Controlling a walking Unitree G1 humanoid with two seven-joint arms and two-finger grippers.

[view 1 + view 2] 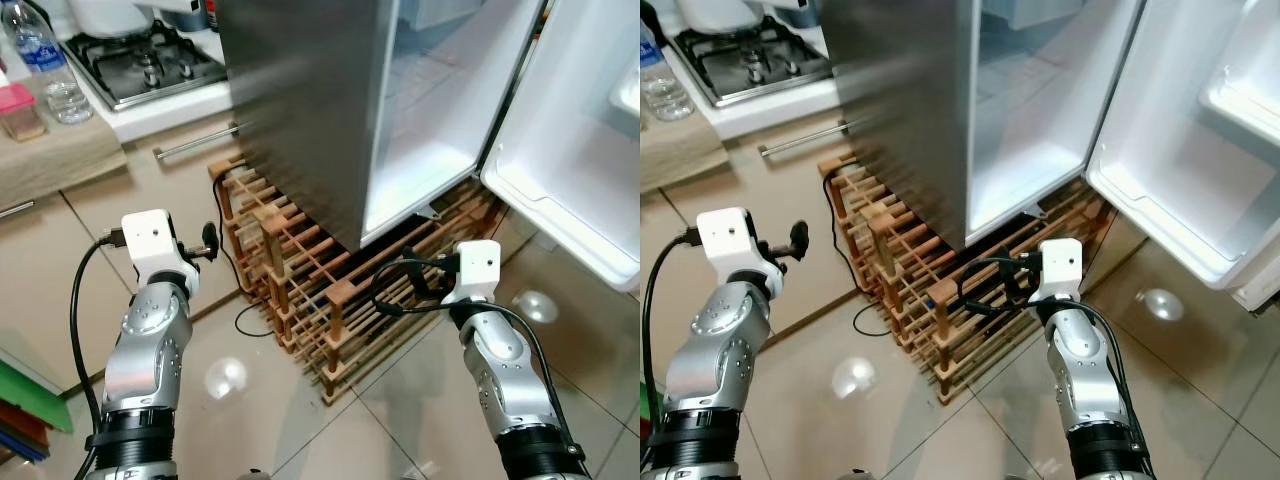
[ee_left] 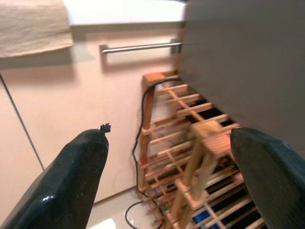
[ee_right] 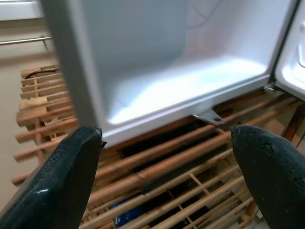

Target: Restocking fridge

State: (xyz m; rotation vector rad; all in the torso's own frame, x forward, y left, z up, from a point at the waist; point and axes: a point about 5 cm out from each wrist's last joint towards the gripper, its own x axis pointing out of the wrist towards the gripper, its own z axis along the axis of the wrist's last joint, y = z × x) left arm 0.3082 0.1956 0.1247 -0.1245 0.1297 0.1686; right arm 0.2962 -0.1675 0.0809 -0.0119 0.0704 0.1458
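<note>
The right end effector (image 3: 164,181) is spread wide with nothing between its two black fingers (image 3: 52,186), and it points at the bottom front edge of the fridge (image 1: 300,110). The left end effector (image 2: 167,181) is equally wide apart and empty, aimed at the fridge's grey side wall and the rack beneath it.

The fridge is the largest thing in view. Its door (image 1: 580,150) is swung open to the right of the cabinet, and the white inner compartment (image 3: 157,76) that can be seen is bare, with no goods on its floor. The door shelf (image 1: 1160,220) at the bottom of the door also holds nothing.

Under the fridge stands a wooden lattice rack (image 1: 300,290), which reaches out past the cabinet's left side and front. Something blue (image 3: 126,214) sits low inside the rack; what it is cannot be told. A black cable (image 1: 235,270) runs down the rack's left end to the tiled floor (image 1: 230,400).

Left of the fridge is a surface (image 1: 150,110) carrying a gas hob (image 1: 145,65). Further left of the fridge stand a clear plastic water bottle (image 1: 45,65) and a small container with a pink lid (image 1: 20,110). A metal handle (image 1: 195,142) lies on the cupboard front below the hob.
</note>
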